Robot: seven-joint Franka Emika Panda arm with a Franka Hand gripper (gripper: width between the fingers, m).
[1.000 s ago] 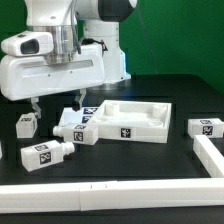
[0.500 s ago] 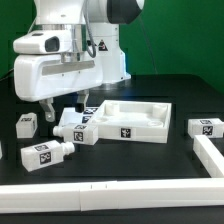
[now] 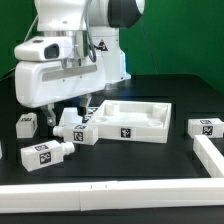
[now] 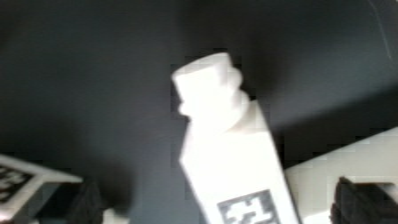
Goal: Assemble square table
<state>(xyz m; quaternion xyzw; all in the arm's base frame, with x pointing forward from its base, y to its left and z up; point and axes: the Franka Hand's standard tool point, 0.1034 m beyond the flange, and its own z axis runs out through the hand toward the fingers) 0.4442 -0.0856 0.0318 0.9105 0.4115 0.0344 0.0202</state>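
The white square plate [image 3: 131,120] lies at the middle of the black table, tags on its front side. White legs with tags lie to its left [image 3: 27,125], [image 3: 75,128], [image 3: 47,154], and one to its right [image 3: 207,127]. My gripper [image 3: 66,109] hangs open just above the leg next to the plate. In the wrist view that leg [image 4: 222,130] lies lengthwise between my two dark fingertips [image 4: 82,205], not touched. My gripper [image 4: 222,205] holds nothing.
A long white border rail runs along the table's front [image 3: 110,192] and up the exterior view's right side [image 3: 211,152]. In the wrist view another tagged part [image 4: 18,182] and a white edge [image 4: 356,160] lie close beside the leg.
My arm has moved toward the exterior view's right and sunk a little, bringing the open fingers over the leg beside the plate. The parts have not moved.
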